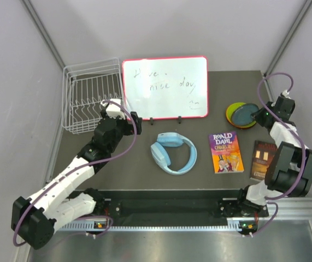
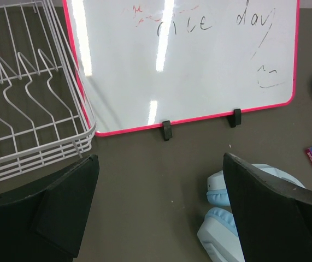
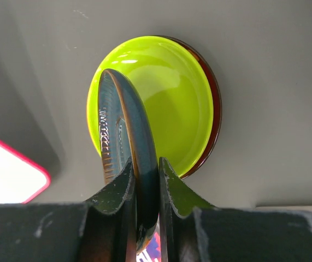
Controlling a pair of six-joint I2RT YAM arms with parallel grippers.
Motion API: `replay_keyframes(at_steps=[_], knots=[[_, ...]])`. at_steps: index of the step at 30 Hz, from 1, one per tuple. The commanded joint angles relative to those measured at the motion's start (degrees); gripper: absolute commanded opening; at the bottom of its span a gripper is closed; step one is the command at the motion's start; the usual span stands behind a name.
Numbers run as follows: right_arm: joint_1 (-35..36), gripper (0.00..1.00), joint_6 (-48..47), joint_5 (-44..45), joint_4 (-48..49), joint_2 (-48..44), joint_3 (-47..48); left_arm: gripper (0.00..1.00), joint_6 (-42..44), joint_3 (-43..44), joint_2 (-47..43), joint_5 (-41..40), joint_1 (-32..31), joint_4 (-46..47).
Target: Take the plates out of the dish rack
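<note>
One teal plate [image 3: 124,120] is standing on edge in the right gripper [image 3: 145,166], whose jaws are pinching its rim. The lime plate [image 3: 172,93] is lying flat just beyond them. The left gripper [image 2: 159,161] is gaping wide and holding nothing, with the dish rack [image 2: 30,109] lying ahead-left of its jaws.

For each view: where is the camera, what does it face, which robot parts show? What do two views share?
Top: above and behind, looking down on the table; both arms show.
Left wrist: behind open left hand, facing rack and whiteboard.
Right wrist: behind right hand, which grips blue plate above green plate.
Shared: top and left wrist both show the rack.
</note>
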Motion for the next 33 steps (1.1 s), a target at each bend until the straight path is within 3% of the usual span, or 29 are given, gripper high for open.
replay_keyframes(at_steps=[1, 13, 21, 25, 28, 33], knots=[[-0.6, 0.00, -0.6, -1.2, 7.7, 1.9, 3.9, 0.99, 1.1, -0.2, -1.4, -1.1, 0.1, 0.5], [-0.6, 0.02, -0.4, -3.2, 7.4, 12.6, 9.8, 0.99, 0.0, -0.6, 0.7, 0.4, 0.1, 2.1], [-0.6, 0.35, -1.6, -1.5, 4.0, 14.3, 9.3, 0.99, -0.4, -0.9, 1.5, 0.8, 0.2, 2.7], [-0.6, 0.57, -1.8, 0.6, 2.2, 13.7, 8.5, 0.99, -0.6, -1.1, 1.8, 1.1, 0.2, 3.1], [-0.6, 0.66, -1.3, 2.6, 1.7, 11.9, 7.5, 0.99, -1.0, -1.2, 2.0, 1.2, 0.1, 3.3], [-0.6, 0.70, -3.2, 6.7, -1.8, 7.8, 7.1, 0.99, -1.1, -0.9, 2.1, 1.4, 0.2, 2.7]])
